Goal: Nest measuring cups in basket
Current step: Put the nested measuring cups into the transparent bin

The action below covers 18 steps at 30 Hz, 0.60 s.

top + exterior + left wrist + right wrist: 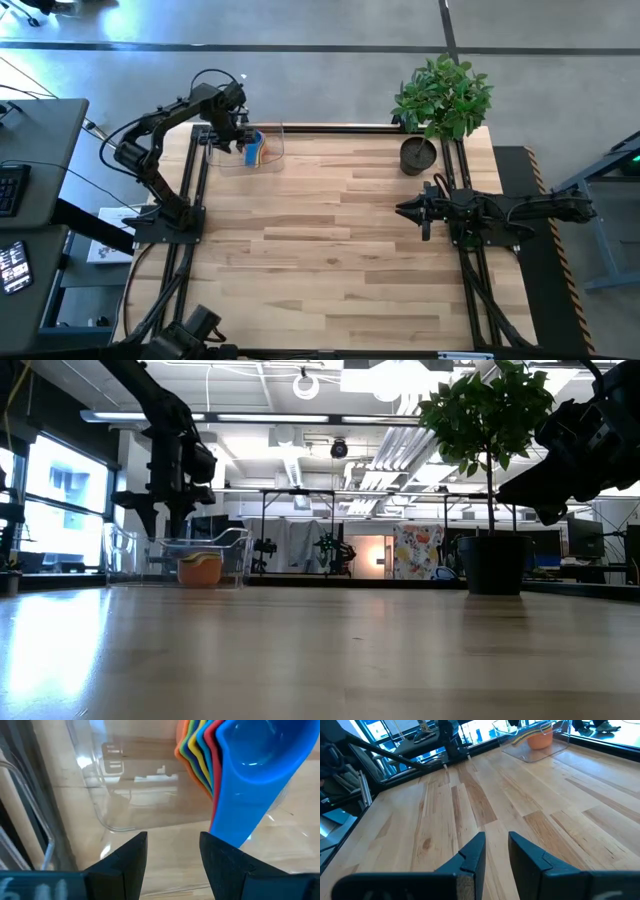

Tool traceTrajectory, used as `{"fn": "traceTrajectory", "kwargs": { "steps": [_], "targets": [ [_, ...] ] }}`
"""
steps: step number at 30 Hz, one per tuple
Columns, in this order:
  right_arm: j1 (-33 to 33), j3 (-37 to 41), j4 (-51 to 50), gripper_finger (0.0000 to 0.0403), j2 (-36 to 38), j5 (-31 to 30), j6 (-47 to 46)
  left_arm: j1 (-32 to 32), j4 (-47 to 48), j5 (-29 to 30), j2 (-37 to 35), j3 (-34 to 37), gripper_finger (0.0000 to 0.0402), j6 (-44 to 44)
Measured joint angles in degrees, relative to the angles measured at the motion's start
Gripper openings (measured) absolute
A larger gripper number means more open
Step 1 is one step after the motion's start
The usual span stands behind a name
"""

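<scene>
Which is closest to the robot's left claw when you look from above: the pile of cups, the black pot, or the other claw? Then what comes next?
1. The stacked measuring cups, in the clear basket right beside the left gripper.
2. The plant pot, across the table at the back.
3. The right gripper, slightly farther, at the right side.

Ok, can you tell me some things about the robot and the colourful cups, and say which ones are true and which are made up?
1. The measuring cups are stacked together inside the basket. True.
2. The left gripper is squeezing a cup. False: its fingers are open with nothing between them, above the basket.
3. The plant pot stands on the side of the table near the right arm. True.
4. The right gripper is reaching into the basket. False: it hangs over bare table, far from the basket.
5. A blue cup is the one nearest in the left wrist view. True.
</scene>
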<state>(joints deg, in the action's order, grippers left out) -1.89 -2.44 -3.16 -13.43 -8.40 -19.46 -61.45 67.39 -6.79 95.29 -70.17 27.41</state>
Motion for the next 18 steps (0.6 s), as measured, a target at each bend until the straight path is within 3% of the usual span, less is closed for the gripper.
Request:
{"fn": "traceTrajectory", "kwargs": {
  "steps": [18],
  "targets": [
    [0.0,0.0,0.0,0.0075,0.0,0.0,0.0,3.1,0.4,2.9,0.1,0.0,0.017,9.3]
  ]
}}
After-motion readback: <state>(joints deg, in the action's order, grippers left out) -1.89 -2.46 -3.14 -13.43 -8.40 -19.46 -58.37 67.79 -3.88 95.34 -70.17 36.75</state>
